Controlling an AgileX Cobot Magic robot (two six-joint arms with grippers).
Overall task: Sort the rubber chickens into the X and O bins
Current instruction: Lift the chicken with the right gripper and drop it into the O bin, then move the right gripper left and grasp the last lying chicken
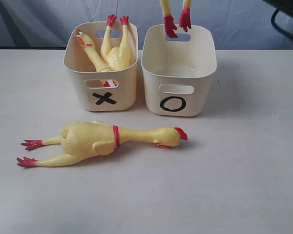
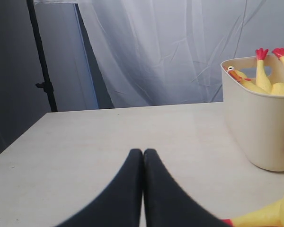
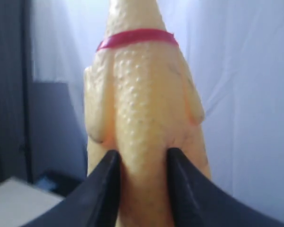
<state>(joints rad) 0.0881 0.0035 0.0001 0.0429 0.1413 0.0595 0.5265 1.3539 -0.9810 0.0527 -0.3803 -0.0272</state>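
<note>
The X bin holds a whole chicken, feet and head up; it shows in the left wrist view with the X bin. The O bin looks empty. Red feet of a hanging chicken dangle over the O bin's back rim. My right gripper is shut on that chicken's body, a red band above. A whole chicken lies on the table in front of the bins, head to the right. My left gripper is shut, empty, low over the table.
The pale table stretches around the bins. A white curtain hangs behind it, and a black stand rises at the table's far corner. A black cable shows at the upper right.
</note>
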